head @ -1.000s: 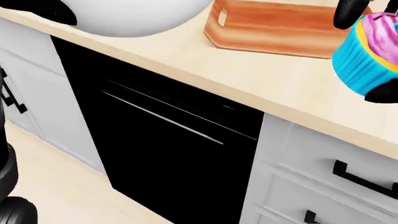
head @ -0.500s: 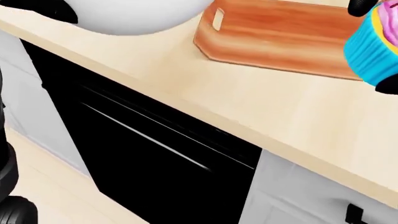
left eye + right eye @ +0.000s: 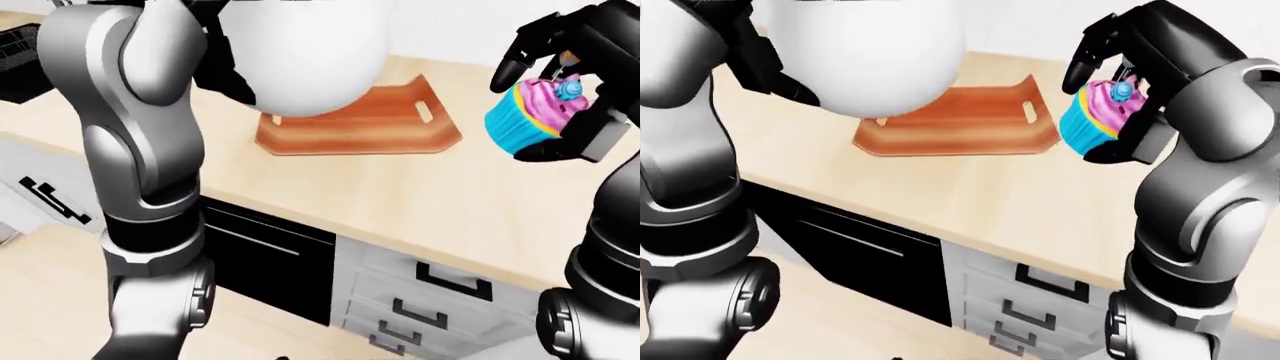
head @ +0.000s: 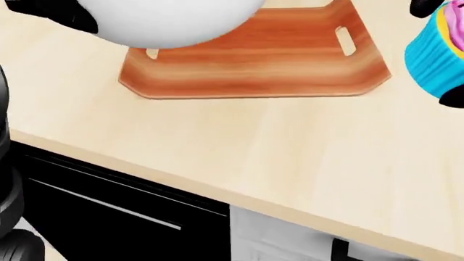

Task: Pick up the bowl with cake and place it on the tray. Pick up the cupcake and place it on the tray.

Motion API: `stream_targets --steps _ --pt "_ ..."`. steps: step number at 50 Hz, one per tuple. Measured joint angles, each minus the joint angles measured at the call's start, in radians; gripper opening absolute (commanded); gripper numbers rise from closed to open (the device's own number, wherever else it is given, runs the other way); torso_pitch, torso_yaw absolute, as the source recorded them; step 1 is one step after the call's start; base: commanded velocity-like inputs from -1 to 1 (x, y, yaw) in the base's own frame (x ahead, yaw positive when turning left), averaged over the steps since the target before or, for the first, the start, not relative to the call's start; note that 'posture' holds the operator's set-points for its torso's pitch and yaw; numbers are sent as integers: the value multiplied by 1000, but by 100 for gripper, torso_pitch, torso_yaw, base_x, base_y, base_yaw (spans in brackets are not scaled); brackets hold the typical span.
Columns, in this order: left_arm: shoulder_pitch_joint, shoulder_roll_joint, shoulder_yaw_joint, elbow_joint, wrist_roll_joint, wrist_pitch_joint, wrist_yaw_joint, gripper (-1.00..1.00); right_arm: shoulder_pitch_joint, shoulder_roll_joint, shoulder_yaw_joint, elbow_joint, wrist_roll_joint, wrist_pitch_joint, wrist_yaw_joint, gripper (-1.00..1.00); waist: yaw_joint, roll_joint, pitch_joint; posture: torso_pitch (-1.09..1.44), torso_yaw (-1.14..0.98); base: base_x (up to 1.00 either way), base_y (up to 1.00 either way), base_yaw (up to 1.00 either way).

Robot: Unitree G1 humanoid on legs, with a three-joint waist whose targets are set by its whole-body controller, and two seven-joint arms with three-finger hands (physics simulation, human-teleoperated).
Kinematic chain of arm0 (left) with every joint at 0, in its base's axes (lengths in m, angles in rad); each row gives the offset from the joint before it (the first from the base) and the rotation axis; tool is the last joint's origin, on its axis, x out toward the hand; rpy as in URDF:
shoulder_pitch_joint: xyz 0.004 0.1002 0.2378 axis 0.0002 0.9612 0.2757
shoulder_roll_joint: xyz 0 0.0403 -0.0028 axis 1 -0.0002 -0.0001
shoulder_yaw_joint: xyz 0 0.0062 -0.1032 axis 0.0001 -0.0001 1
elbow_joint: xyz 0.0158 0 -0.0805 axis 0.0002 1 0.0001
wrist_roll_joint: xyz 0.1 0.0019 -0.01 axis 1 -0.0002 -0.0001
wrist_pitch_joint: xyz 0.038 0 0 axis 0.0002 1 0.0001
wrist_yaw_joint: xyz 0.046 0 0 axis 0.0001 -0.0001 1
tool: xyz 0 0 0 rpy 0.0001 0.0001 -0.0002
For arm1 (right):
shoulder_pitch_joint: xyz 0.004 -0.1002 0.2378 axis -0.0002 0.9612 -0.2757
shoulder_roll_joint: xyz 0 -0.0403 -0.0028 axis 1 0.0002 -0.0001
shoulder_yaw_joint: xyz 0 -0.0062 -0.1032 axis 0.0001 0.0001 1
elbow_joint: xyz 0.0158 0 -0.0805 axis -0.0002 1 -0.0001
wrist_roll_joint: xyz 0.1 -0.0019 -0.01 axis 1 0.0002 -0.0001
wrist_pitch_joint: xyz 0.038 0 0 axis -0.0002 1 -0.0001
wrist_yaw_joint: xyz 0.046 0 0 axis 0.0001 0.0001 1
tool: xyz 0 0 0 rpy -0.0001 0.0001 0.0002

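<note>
Cupcake (image 3: pixel 1097 120) in a ribbed bright-blue paper cup, topped with pink frosting and a small blue ball, sits clamped in the right hand (image 3: pixel 1118 90), whose black fingers (image 3: pixel 520 52) curl over the top and under the base. It hangs in the air to the right of the tray (image 4: pixel 290 60), clear of the counter (image 4: pixel 290 157).

The bowl (image 3: pixel 305 56) is a large, smooth, plain white round shape held up above the tray's left end, hiding part of it. The left hand (image 3: pixel 225 71) shows only as dark fingers pressed against the bowl's left side; whether they close round it cannot be told. No cake is visible from these low angles.

The tray is a flat board of reddish striped wood with cut corners, a raised rim and slot handles at its ends, lying on the pale wood-grain counter.

The head view looks steeply down and gives the tray's grain and both slots, but only parts of bowl and cupcake. The eye views add the grey and black arms, the black appliance door (image 3: pixel 270 262) below the tray, and white drawers (image 3: pixel 430 292) with black handles to its right.
</note>
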Motion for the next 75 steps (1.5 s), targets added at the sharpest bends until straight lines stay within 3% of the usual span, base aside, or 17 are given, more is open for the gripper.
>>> stream_targets --steps 2,6,12,14,16,17,19,26,33,38,48,58,65,75 --pt "-2 6 12 -8 4 4 9 -100 -1 1 -1 7 2 -4 0 -100 -2 18 -15 0 0 10 0 0" --pt "1 10 9 -2 6 7 12 -100 -11 0 -4 18 -1 0 6 -100 11 79 -53 0 0 14 0 0" --pt "-1 16 27 -10 13 16 7 -100 -14 5 10 -7 14 -7 17 -100 12 50 -65 0 0 12 0 0" --pt "-15 17 25 -24 13 16 11 -100 -23 -1 0 -10 12 -5 14 -100 15 26 -52 0 0 3 0 0" --pt "-12 17 26 -32 10 13 17 -100 -24 -1 -1 -12 6 0 13 -100 19 -16 -46 0 0 11 0 0" --pt "0 14 26 -32 9 14 17 -100 -19 0 2 -10 4 1 14 -100 22 -17 -44 0 0 11 0 0" --pt "20 9 15 -12 7 16 5 -100 -8 5 6 -1 2 6 21 -100 15 6 -39 0 0 6 0 0" --pt "-5 13 3 -11 -8 8 -1 -100 -10 4 -2 0 0 11 24 -100 6 14 -31 0 0 0 0 0" --pt "-41 -2 0 48 5 12 13 -100 -39 -9 4 -3 7 11 44 -100 21 -1 -23 0 0 0 0 0" --pt "-121 -26 -16 238 -14 -23 89 -100 -43 -4 7 -18 9 7 35 -100 25 -11 -29 0 0 0 0 0" --pt "-170 -59 -35 512 -41 -103 235 -100 -52 -3 10 -10 10 12 39 -100 35 -20 -26 0 0 0 0 0" --pt "-278 -81 -53 903 -78 -197 387 -100 -56 -1 7 -4 9 4 31 -100 39 -28 -29 0 0 0 0 0" --pt "-362 -99 -71 1025 -79 -241 446 -100 -57 -2 11 5 14 6 29 -100 34 -25 -35 0 0 0 0 0" --pt "-363 -113 -72 1108 -78 -294 492 -100 -51 -7 3 -10 16 13 26 -100 18 -9 -46 0 0 0 0 0"
